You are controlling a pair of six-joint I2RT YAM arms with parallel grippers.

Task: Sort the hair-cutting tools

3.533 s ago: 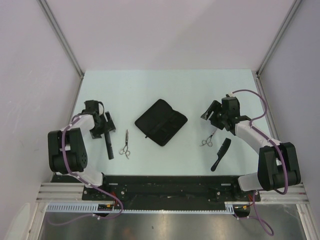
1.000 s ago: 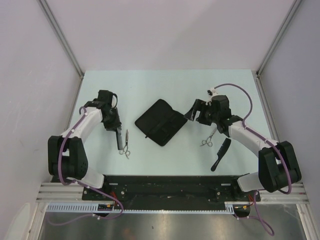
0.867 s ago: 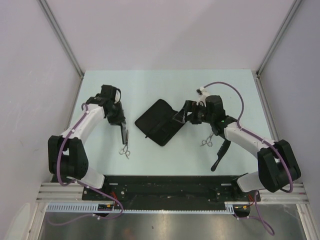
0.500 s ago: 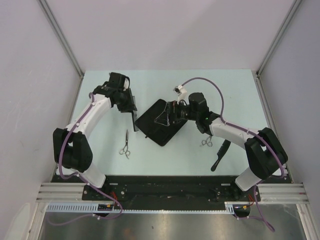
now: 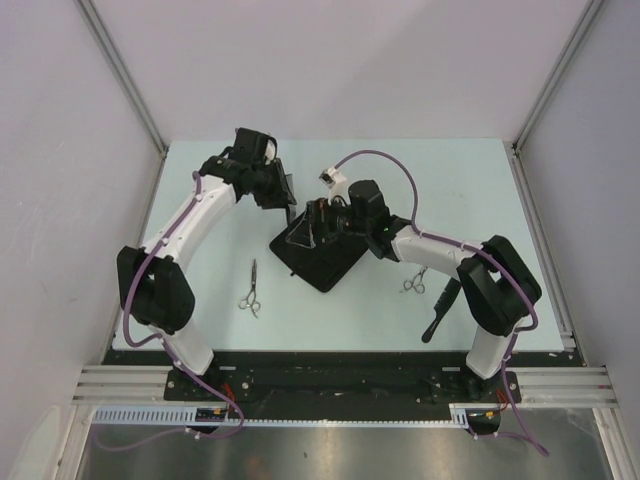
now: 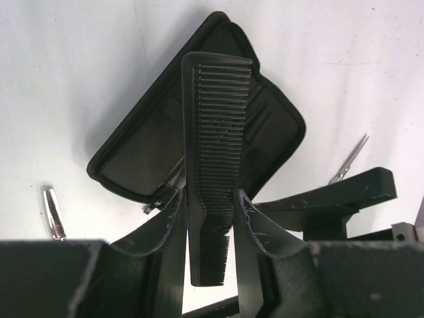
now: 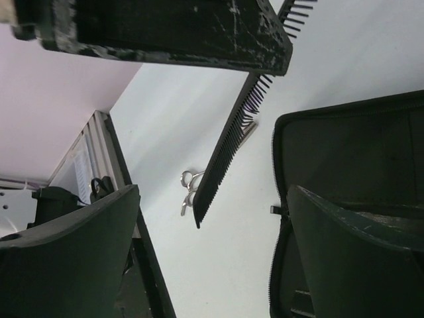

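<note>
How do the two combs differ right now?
The long comb is clamped in the left gripper and held in the air by the case. The handled comb lies loose on the table. The long comb is a straight toothed strip, while the handled comb narrows to a grip. Both are black.

Black comb (image 6: 213, 152) — silver scissors (image 5: 251, 288)

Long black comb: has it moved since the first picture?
Yes. The left fingers lifted the long comb away from the left scissors, toward the case.
</note>
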